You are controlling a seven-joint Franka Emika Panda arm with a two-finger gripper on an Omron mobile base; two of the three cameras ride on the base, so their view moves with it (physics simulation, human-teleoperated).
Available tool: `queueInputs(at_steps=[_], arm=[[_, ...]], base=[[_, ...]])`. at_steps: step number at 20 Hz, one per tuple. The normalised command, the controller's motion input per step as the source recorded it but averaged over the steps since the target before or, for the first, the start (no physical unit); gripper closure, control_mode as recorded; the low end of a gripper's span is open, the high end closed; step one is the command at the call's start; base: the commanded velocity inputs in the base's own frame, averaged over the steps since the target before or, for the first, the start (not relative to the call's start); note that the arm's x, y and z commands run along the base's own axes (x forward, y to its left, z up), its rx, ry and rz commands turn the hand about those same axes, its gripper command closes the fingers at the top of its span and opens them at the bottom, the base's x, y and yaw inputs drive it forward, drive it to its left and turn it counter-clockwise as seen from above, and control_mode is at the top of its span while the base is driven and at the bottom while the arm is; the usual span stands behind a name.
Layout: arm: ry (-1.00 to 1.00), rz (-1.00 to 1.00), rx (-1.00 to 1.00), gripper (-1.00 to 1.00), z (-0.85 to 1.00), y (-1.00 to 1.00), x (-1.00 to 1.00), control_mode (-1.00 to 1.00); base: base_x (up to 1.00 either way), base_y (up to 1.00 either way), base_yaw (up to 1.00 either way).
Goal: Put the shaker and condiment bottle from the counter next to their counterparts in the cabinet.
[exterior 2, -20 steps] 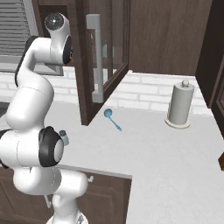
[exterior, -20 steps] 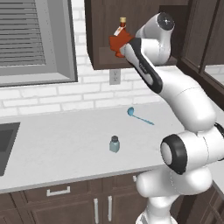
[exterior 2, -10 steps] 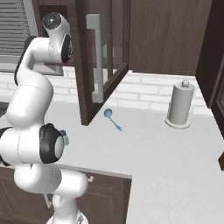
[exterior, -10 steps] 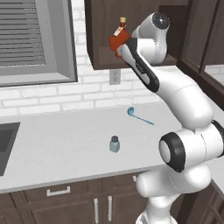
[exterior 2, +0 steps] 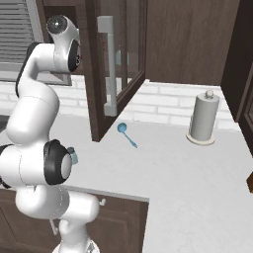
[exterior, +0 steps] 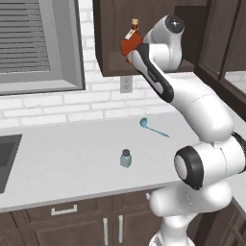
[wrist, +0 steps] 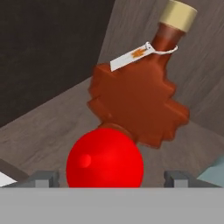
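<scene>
Up in the dark brown wooden wall cabinet [exterior: 110,43] the white arm has its claw [wrist: 111,177] reaching onto the shelf, and from the hand view the two small dark fingertips [wrist: 43,178] stand well apart on either side of the slim bright red squeeze bottle [wrist: 105,159], seen nozzle-end on as a round red dome; there is a gap between each tip and the red plastic, so the claw is open and not pinching it. Just behind the red bottle, close enough to overlap it in that view, stands the orange-brown maple-leaf-shaped syrup bottle [wrist: 138,103] with its tan cap and white tag, upright on the shelf; from the left base view its cap and tag peek out above the arm's wrist [exterior: 130,41]. At the right edge of the hand view a pale blue corner shows, too little to name. Down on the pale grey-white surface [exterior: 62,153] the small pale blue-grey shaker with a dark grey cap [exterior: 126,158] stands upright by itself near the front edge, well apart from a blue ladle-like spoon [exterior: 153,127] lying nearer the brick wall. From the right base view the cabinet's dark door [exterior 2: 116,69] hangs open, and a paper towel roll on a stand [exterior 2: 203,118] sits far along the surface
</scene>
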Motion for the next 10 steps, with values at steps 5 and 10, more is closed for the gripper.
queueInputs(at_steps=[5, 10], arm=[[0.0, 0.0, 0.0, -1.0, -0.04, 0.0, 0.18, -1.0], [0.0, 0.0, 0.0, -1.0, 0.0, -0.03, 0.27, -1.0]], base=[[0.0, 0.0, 0.0], [0.0, 0.0, 0.0]])
